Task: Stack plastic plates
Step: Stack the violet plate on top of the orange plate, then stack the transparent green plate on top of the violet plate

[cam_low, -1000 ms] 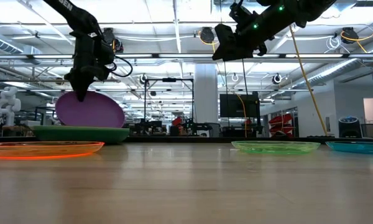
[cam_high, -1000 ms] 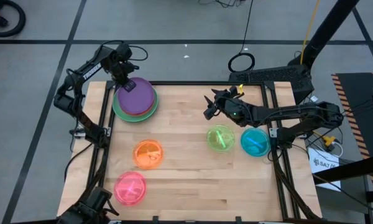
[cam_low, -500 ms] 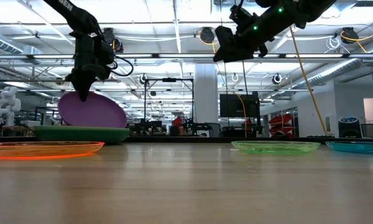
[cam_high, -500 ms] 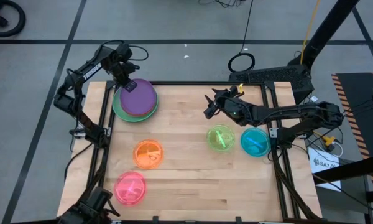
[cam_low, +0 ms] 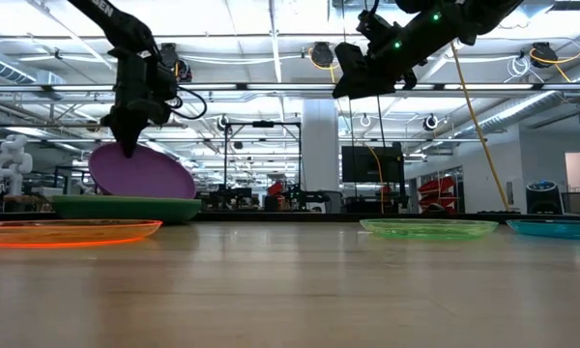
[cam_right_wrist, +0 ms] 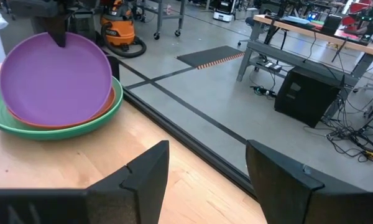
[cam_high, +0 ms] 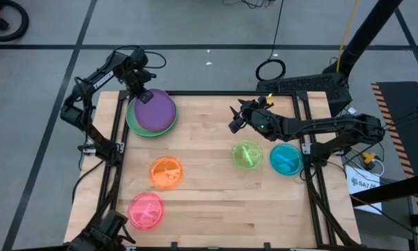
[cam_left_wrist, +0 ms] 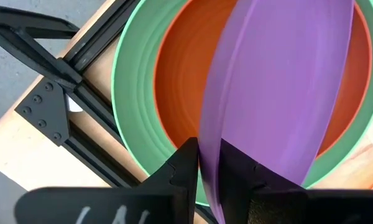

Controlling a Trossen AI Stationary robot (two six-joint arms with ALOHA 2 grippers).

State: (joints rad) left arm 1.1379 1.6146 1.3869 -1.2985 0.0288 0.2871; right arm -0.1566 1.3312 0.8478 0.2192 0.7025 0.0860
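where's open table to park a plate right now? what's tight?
Free: the bare wood mid-table between the purple plate stack and the lime plate, and the near strip right of the pink plate. Tight: far-left corner, where the left gripper holds the purple plate tilted over the stack, and the right edge, where the lime and teal plate sit close together.

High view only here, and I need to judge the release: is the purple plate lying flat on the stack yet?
Observer: No. In the low view the purple plate is tilted, its far edge lifted by the left pincer.
Operator: Is the pincer gripping it?
Observer: Yes. The left wrist view shows both fingers shut on the plate's rim.
Operator: What's under it?
Observer: A red-orange plate nested in a light green plate.
Operator: Right pincer?
Observer: Open and high above the table, the right pincer holds nothing.
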